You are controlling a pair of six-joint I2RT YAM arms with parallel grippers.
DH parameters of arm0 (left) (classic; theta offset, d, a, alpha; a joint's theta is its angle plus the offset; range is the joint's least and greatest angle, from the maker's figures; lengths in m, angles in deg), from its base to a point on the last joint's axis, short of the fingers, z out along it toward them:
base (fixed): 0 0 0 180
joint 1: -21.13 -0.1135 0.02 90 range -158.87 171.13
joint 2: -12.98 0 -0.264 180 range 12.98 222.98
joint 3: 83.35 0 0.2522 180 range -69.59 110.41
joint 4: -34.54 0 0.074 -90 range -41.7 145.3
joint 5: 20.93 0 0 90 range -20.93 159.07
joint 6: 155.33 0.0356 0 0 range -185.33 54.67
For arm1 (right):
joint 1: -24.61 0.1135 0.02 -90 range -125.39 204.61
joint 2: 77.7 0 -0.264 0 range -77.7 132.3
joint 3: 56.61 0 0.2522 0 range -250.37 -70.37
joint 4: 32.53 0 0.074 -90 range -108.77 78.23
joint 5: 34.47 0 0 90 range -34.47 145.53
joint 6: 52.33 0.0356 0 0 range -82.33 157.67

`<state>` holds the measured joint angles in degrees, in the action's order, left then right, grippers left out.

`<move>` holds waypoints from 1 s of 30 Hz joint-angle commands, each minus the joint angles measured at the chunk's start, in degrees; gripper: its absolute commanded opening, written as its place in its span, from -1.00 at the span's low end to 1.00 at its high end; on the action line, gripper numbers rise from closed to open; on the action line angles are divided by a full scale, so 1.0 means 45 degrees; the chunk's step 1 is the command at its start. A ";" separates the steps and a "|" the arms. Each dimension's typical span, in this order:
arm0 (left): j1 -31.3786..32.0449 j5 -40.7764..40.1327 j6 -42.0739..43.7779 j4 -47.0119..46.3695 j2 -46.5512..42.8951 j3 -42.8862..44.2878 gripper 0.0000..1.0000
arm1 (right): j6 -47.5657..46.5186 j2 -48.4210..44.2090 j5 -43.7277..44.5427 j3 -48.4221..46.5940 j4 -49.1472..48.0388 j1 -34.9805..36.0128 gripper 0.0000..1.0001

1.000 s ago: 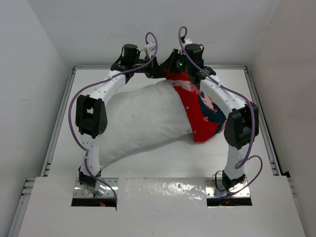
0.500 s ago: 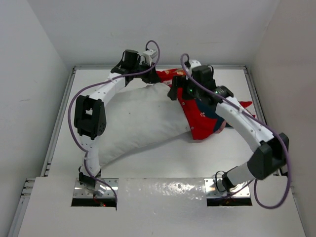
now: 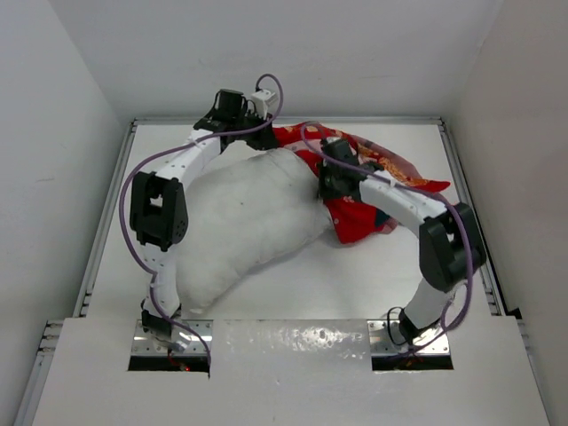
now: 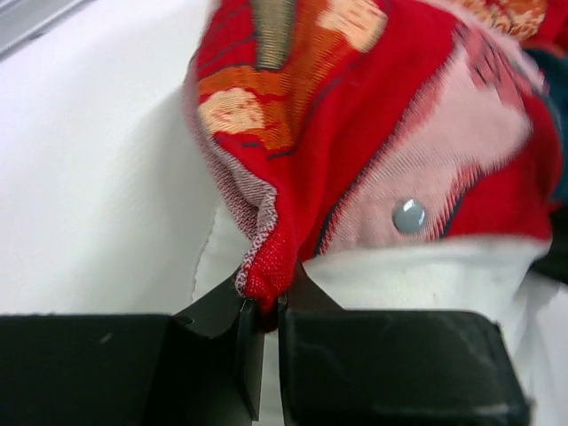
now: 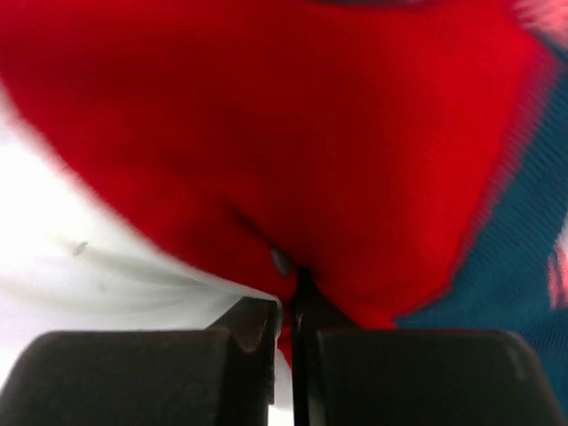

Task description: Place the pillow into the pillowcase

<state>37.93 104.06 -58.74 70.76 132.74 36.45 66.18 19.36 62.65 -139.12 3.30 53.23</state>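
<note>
Pillow [image 3: 244,222]: lies slantwise on the white table [image 3: 355,284], one end close to the left arm's base and the other reaching toward the far centre. Most of it is uncovered. Only the far right end sits under red cloth.

Pillowcase [image 3: 359,217]: bunched at the far right of the pillow. One part is draped over that end, and another fold trails outward along the table toward the right rail. The print of red, teal and yellow is visible from the top camera.

Left gripper [image 4: 262,306]: at the far edge of the pillow, near the back of the table. The jaws are pressed nearly together, pinching a folded red hem of the pillowcase between them. In the left wrist view a round grey snap button [image 4: 409,216] shows on the pale pink inner face just above white pillow fabric. The cloth rises from the pinch in a gathered fold.

Right gripper [image 5: 288,311]: over the covered end of the pillow, right of centre. The jaws are closed to a thin slit with red pillowcase cloth caught in it — the right wrist view is blurred, so the depth of the grip cannot be judged. White pillow shows at the left of that view and a teal print at the right.
</note>
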 commanded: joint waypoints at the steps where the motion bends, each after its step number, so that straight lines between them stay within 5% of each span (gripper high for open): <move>1: -0.0802 -0.0683 0.0566 0.0516 -0.1185 0.0147 -1.00 | 0.0149 0.1845 0.0705 -0.3268 -0.0511 -0.1980 -1.00; 6: -0.1096 -0.0978 0.1016 0.1219 -0.1243 0.0011 -1.00 | -0.1100 0.5282 0.0082 -1.0661 0.1032 -0.2239 -1.00; 8: -0.1135 -0.0763 0.1171 0.1628 -0.1515 -0.0184 -1.00 | -0.1160 0.6301 -0.0658 -1.1710 0.1424 -0.2239 -1.00; 14: -0.1135 0.0349 0.2145 0.2759 -0.3154 -0.2798 -1.00 | -0.0615 0.4240 -0.2164 -0.7152 -0.1481 -0.2103 -0.96; 15: -0.1116 0.0448 0.2362 0.3169 -0.3235 -0.2880 -1.00 | -0.0575 0.3943 -0.2360 -0.6042 -0.1872 -0.2083 -0.89; 17: -0.1135 0.0411 0.3006 0.4822 -0.3197 -0.2358 -0.85 | -0.0574 0.3357 -0.2790 -0.5408 -0.2305 -0.2044 -0.20; 20: -0.1135 -0.0232 0.4663 0.7600 -0.2865 -0.0625 0.27 | -0.0730 0.2752 -0.3435 -0.4958 -0.1799 -0.2024 0.49; 21: -0.1135 -0.0428 0.5094 0.8284 -0.2806 -0.0035 0.49 | -0.0789 0.2536 -0.3436 -0.4840 -0.1488 -0.2044 0.67; 23: -0.1116 -0.1012 0.5875 0.9262 -0.2825 0.1601 0.61 | -0.1023 0.1951 -0.3242 -0.4296 -0.1368 -0.2083 0.98; 24: -0.1115 -0.1171 0.5918 0.9209 -0.2903 0.1979 0.80 | -0.1062 0.1310 -0.2854 -0.4080 -0.1310 -0.2122 0.98; 26: -0.1018 -0.1347 0.5880 0.8100 -0.3351 0.2391 0.82 | -0.1102 0.0623 -0.2598 -0.3379 -0.1329 -0.2180 0.98; 30: 0.0092 -0.2554 0.6190 0.5326 -0.3335 0.1866 0.38 | -0.0848 -0.0842 -0.3120 -0.1932 -0.2029 -0.2220 0.98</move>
<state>34.10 97.04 -34.61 101.77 118.43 44.84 62.07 20.25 50.49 -151.01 -2.50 43.48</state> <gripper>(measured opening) 0.721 0.986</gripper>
